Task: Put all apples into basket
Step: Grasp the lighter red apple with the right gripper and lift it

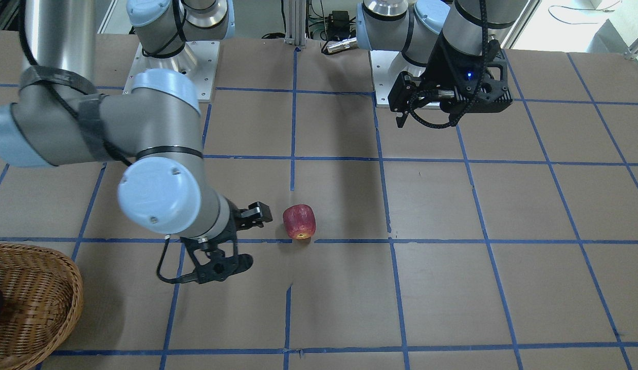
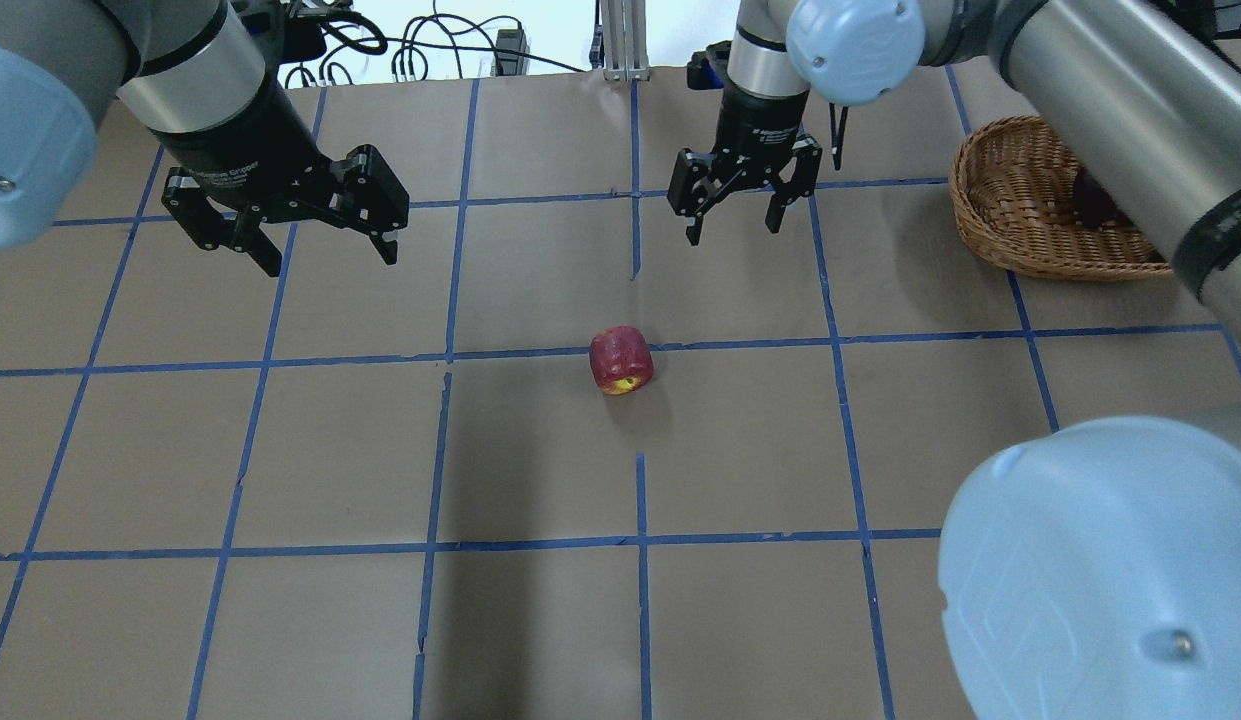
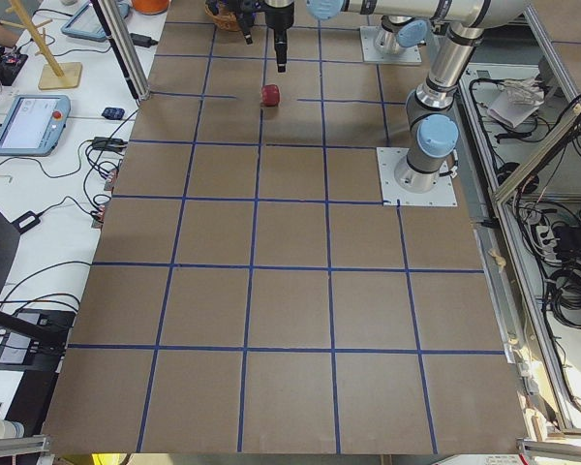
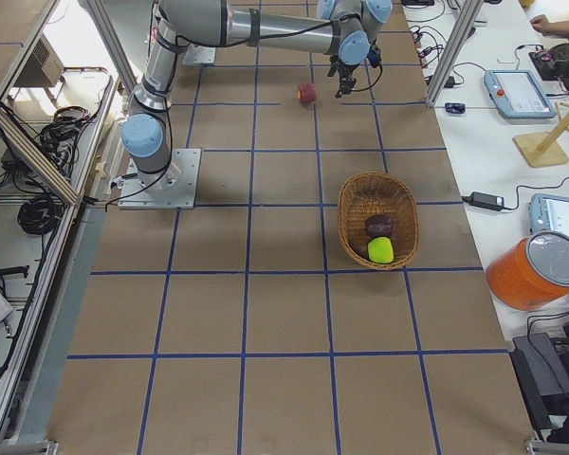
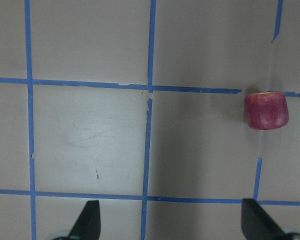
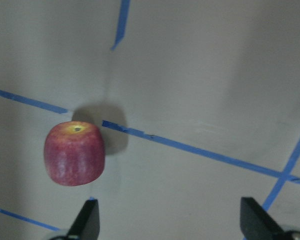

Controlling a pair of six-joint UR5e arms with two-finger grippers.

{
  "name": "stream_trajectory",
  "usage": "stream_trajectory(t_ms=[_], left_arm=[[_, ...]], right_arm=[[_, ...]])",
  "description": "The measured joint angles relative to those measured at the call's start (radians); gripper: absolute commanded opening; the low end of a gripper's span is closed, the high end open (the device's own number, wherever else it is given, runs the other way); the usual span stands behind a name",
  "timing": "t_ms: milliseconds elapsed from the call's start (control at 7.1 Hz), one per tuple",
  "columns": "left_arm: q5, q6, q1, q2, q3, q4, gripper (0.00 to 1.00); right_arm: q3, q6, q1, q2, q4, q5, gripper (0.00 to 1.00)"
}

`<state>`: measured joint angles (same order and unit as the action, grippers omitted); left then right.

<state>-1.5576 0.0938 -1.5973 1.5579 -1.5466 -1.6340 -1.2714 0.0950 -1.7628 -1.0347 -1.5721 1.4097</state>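
Observation:
The dull red blocky apple [image 1: 299,222] lies on its side on the table, apart from both grippers; it also shows in the overhead view [image 2: 621,360]. My right gripper [image 2: 732,228] is open and empty, held well above the table near the apple [image 6: 75,153], which lies ahead to its left. My left gripper [image 2: 330,255] is open and empty, held high, with the apple [image 5: 266,110] off to its right. The wicker basket [image 4: 346,213] holds the yellow-green apple [image 4: 381,249] and the maroon apple [image 4: 379,226].
The table is brown paper with a blue tape grid. The basket [image 2: 980,200] stands toward the robot's right end of the table. Beyond the table's far edge are an orange bucket [image 4: 536,268], tablets and cables.

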Motion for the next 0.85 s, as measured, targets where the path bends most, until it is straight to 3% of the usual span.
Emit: stream_trajectory(t_ms=[282, 846], left_arm=[[0.004, 0.003, 0.0, 0.003, 0.009, -0.001, 1.0], [-0.006, 0.004, 0.002, -0.009, 0.011, -0.005, 1.0]], right_arm=[[-0.097, -0.068, -0.094, 0.011, -0.133, -0.019, 1.0], [-0.157, -0.16, -0.152, 0.057, -0.208, -0.077, 1.0]])
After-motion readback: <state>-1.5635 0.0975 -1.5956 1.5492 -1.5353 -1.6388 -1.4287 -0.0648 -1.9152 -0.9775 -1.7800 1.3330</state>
